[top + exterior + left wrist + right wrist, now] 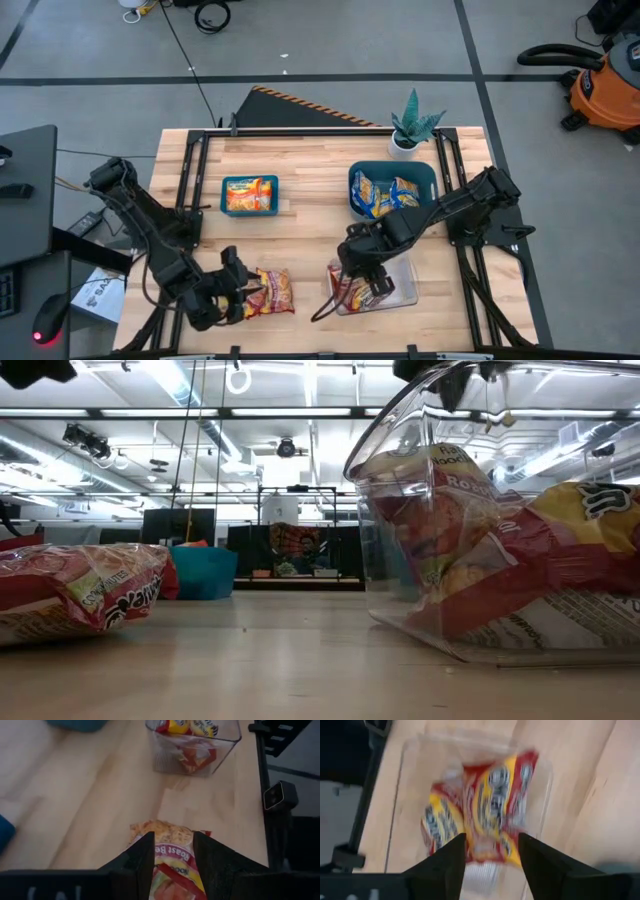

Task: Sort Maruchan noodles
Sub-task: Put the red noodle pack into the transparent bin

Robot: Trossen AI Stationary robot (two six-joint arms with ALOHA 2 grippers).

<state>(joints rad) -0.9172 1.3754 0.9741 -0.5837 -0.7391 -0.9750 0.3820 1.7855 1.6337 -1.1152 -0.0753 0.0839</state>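
Pale wooden counter (310, 225) carries two teal bins, one clear container and the ramen packets. One teal bin (250, 195) holds orange packets (249, 197), their number hard to tell; the other teal bin (392, 187) holds at least two blue-and-yellow packets (386, 197). A small potted plant (411, 128) stands just beside that second bin.

At the near edge, the left gripper (243, 292) hangs well above the counter with its jaws part open over one end of a single red-and-yellow packet (272, 291); in the left wrist view the packet (172, 865) runs up between the two fingers (142, 857) and out beyond their tips, flat on the wood.

The right gripper (377, 285) hangs over the clear container (400, 290), jaws spread. Straight ahead of and between those jaws, inside the container, lie red-and-yellow packets (480, 812), at least two, overlapping; the count is unclear. No packet is pinched by the right jaws.
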